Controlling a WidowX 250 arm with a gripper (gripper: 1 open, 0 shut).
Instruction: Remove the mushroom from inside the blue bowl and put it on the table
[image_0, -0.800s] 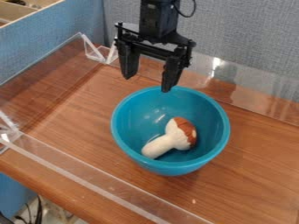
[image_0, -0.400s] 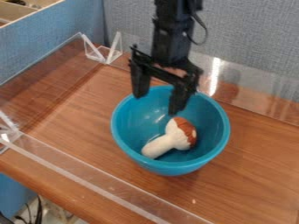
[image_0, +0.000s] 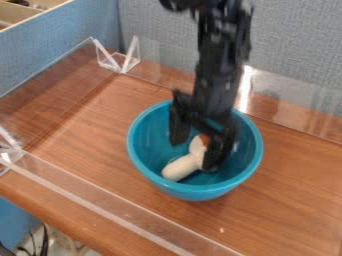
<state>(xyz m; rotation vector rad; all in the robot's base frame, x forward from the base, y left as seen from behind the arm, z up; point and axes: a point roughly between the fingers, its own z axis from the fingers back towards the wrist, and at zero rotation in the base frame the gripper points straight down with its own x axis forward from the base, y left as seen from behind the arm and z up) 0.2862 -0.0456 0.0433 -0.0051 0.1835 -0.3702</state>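
The blue bowl (image_0: 150, 160) sits on the brown wood-grain table (image_0: 80, 120) near the front middle. Inside it lies the mushroom (image_0: 183, 166), its cream stem showing while the black fingers cover most of its reddish cap. My gripper (image_0: 205, 137) points straight down into the bowl, open, with one finger (image_0: 178, 123) on the left of the mushroom and the other on its right. The picture is blurred, so I cannot tell whether the fingers touch the mushroom.
Low clear acrylic walls (image_0: 54, 62) edge the table at the left, front and back. A blue partition stands behind, and a light wooden box (image_0: 54, 28) at the far left. Bare tabletop lies left and right of the bowl.
The gripper has moved toward the camera and sunk from above the bowl's far rim into the bowl, straddling the mushroom. It stays open. Bowl and mushroom have not moved.
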